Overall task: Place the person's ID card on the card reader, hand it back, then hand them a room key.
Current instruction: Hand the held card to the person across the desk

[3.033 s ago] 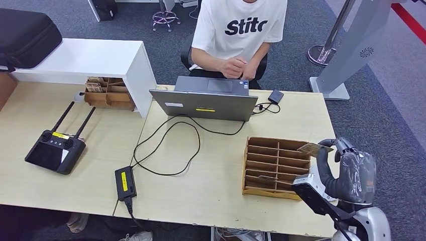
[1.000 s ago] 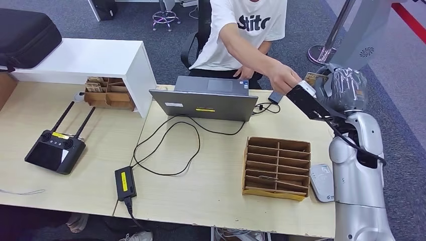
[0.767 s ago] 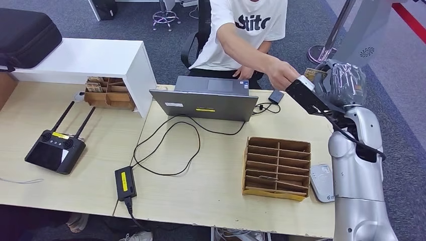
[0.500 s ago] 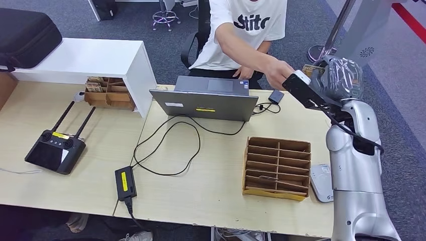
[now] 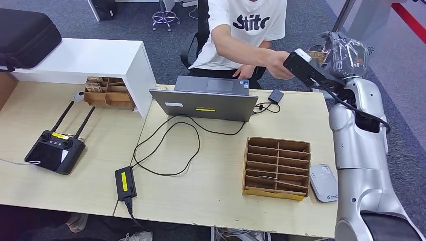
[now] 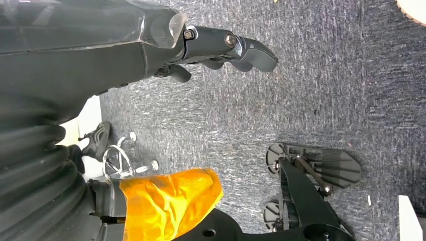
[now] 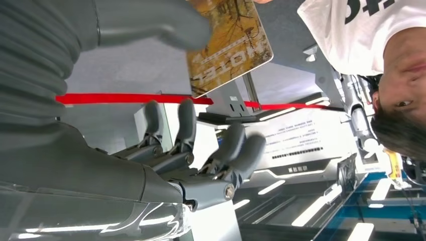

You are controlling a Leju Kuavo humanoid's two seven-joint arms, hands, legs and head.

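My right hand [image 5: 345,49] is raised beyond the table's far right corner and has let go of a brown-and-gold room key card [image 5: 316,53]. In the right wrist view the thumb [image 7: 150,22] overlaps the card [image 7: 228,45] while the other fingers [image 7: 236,145] are spread apart from it. The person's hand [image 5: 278,64] reaches across to the card; the black wrist block [image 5: 304,68] hides whether it touches. The white card reader [image 5: 323,183] lies on the table's near right with nothing on it. My left hand [image 6: 221,45] hangs above the carpet, holding nothing.
A wooden slotted organizer [image 5: 276,168] stands left of the reader. A grey laptop [image 5: 206,103] with cables sits mid-table, a black power brick [image 5: 125,182] near the front edge, a remote controller [image 5: 55,150] at left, a white shelf [image 5: 85,60] behind it.
My right arm rose from above the organizer to the far right, carrying the card toward the person. The person's arm stretched out and followed the card upward.
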